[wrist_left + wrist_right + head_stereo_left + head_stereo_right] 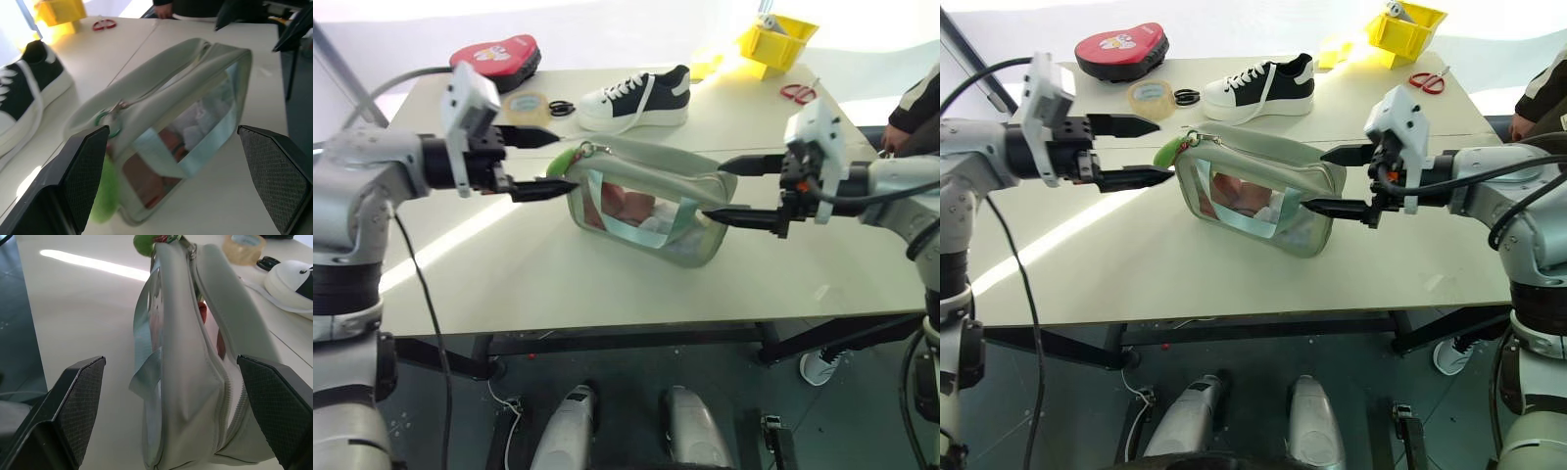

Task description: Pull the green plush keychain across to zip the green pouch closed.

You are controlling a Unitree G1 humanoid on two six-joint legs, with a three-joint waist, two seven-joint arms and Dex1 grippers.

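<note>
A humanoid robot squares up to the green pouch (646, 201), which stands on its long edge mid-counter (607, 284), its zipper gaping along the top. The green plush keychain (564, 160) hangs off the pouch's end nearest the robot's left arm, ringed to the zipper pull. Both arms are raised and bent inward so that each end effector points across at the other. The left end effector (544, 163) has its fingers spread wide, the lower fingertip just beside the charm and gripping nothing. The right end effector (729, 190) is likewise agape, its two fingers bracketing the far end of the pouch without clamping it. Done well, this step likely calls for the right side to pinch the pouch end firmly as an anchor, while the left closes on the charm near its ring and draws straight along the zipper line. Behind lie a sneaker (634, 98), a tape roll (526, 104) and a red case (496, 58).
</note>
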